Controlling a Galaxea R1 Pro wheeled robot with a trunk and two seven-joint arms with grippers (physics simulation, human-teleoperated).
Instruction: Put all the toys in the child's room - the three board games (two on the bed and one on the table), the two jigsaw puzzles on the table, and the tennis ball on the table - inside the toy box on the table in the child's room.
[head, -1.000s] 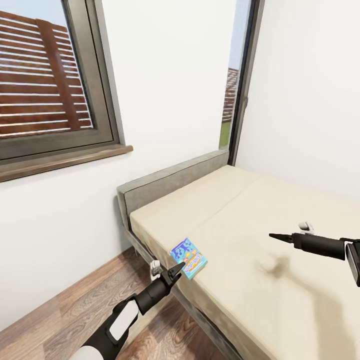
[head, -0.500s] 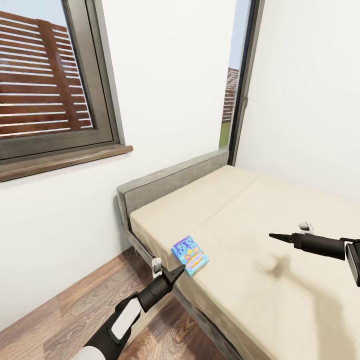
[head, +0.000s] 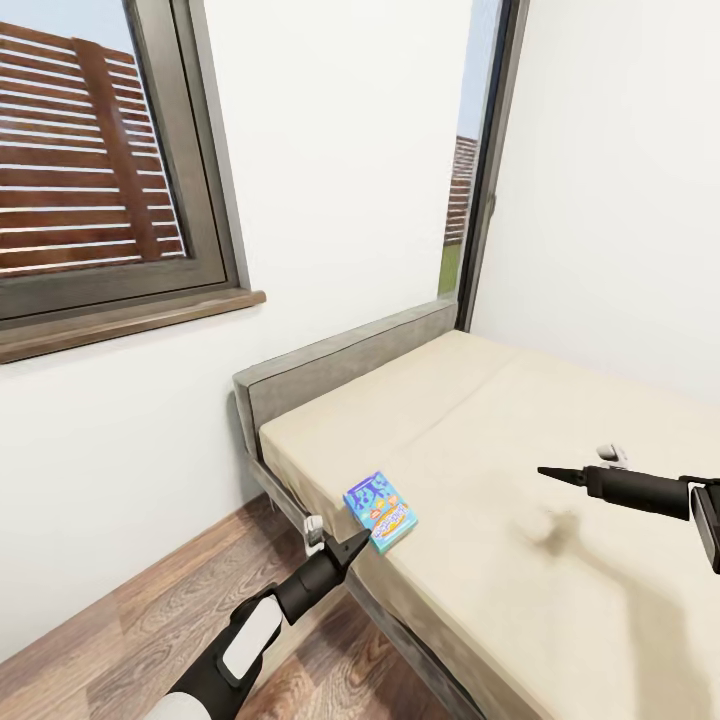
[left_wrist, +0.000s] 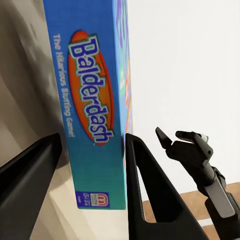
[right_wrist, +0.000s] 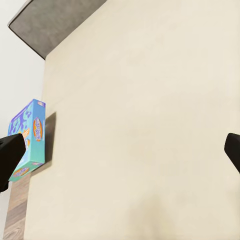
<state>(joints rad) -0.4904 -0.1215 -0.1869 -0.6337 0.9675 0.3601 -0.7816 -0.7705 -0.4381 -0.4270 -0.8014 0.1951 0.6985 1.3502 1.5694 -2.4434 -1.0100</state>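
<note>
The left hand (head: 352, 545) hangs low beside the bed's (head: 560, 560) near edge, over the wood floor (head: 120, 630). Its fingers (left_wrist: 150, 190) stand to either side of the board game in the left wrist view. Between the fingertips lies the teal-blue board game (head: 380, 512), flat at the mattress edge near the corner; in the left wrist view its end face, printed "Balderdash" (left_wrist: 92, 95), sits framed between the two fingers, and whether they touch or grip it cannot be told.

Off to the right of that hand, well apart from the game, the right hand (head: 548, 472) hovers above the middle of the mattress. Its fingertips show at opposite edges of the right wrist view, parted wide and holding nothing.

Beyond both hands stands the grey padded headboard (head: 345, 365). Behind it rises the white wall (head: 340, 180), with a dark-framed window (head: 110, 180) up to the left.
</note>
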